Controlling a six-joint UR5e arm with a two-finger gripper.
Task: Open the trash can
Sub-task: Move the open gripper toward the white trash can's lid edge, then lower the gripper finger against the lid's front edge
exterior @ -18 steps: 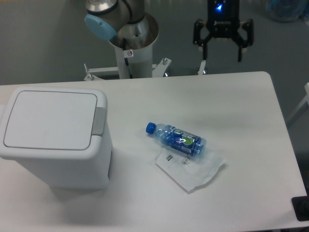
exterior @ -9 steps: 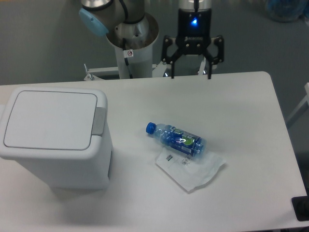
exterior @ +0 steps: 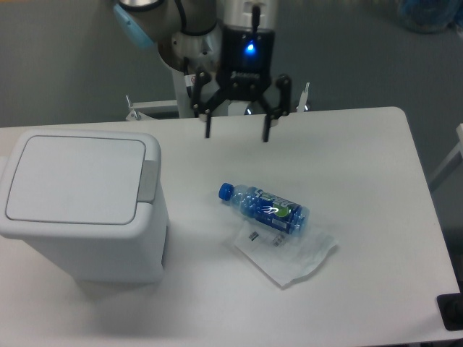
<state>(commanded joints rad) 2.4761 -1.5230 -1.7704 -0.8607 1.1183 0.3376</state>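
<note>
The trash can is a large white boxy bin at the left of the table. Its flat lid lies shut, with a grey push tab at its right edge. My gripper hangs open and empty above the back of the table, to the right of and behind the bin, its two black fingers pointing down.
A blue plastic bottle lies on its side at the table's middle, partly on a clear plastic bag. The robot's base stands behind the table's back edge. The white table stretches right.
The gripper has moved left and slightly higher, from behind the table's back right to above the table nearer the bin. It stays open. The bin, bottle and bag have not moved.
</note>
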